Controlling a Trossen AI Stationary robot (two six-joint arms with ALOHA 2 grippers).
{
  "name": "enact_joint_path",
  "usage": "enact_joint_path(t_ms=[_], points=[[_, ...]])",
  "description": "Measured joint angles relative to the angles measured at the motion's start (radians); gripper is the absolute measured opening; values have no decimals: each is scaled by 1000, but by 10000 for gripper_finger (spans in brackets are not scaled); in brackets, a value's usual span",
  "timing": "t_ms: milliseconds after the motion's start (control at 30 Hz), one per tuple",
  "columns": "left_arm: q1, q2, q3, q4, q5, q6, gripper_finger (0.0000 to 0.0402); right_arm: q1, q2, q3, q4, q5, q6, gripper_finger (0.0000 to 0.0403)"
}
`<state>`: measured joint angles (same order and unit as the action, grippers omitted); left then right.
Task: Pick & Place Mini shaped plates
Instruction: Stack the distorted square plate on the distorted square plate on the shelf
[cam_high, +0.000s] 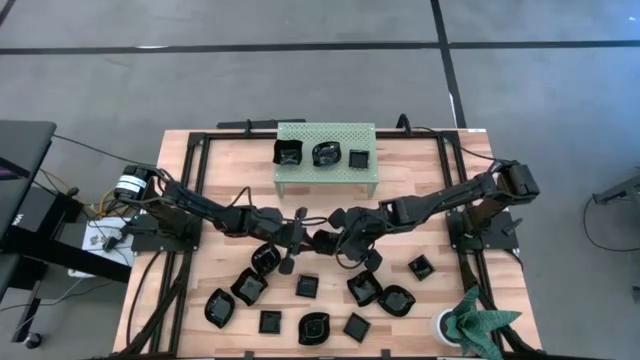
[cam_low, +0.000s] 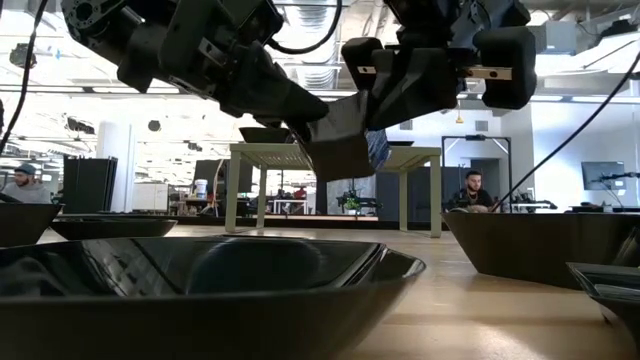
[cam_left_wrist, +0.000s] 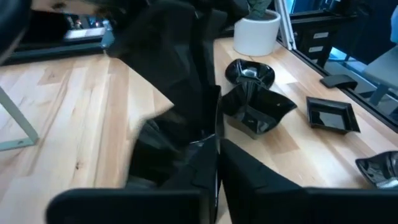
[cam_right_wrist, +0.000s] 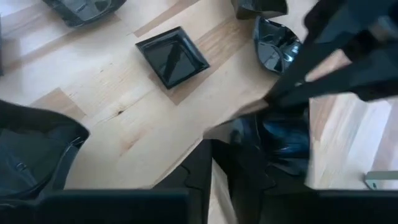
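Note:
Both arms meet above the table's middle with one mini shaped plate lifted between them. My left gripper comes from the left and my right gripper from the right, both shut. Several other glossy black plates lie flat on the wood nearer the near edge, among them a square one and a wavy one. Three more sit on the pale green rack. My left gripper pinches a thin rim of the plate, seen edge-on, slanting down from the table's left. The plate is clear of the table and tilted. My right gripper meets the same plate from the table's right, slanting down; its own fingers hide the contact, so the part cannot be told.
The rack stands on legs at the far middle of the table. A white pot with a green plant stands at the near right corner. Plates crowd the near half; bare wood lies to the left and right of the rack. People sit in the room beyond.

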<state>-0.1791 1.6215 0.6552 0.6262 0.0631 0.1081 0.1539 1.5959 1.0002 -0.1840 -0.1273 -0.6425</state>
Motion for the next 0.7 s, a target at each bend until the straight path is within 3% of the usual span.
enact_joint_path(t_ms=[300,433,567,700], points=[[-43,-1,0,-16,4,0,7,2,0,77,-87,75,38,91],[-66,-1,0,-19,-45,-8,8,16,-17,134,-177,124,40,112],[-68,-5,0,-23,-66,-8,7,42,-77,184,-272,319,47,126],[-66,-42,0,-31,-175,28,9,61,-170,188,-427,513,83,127]])
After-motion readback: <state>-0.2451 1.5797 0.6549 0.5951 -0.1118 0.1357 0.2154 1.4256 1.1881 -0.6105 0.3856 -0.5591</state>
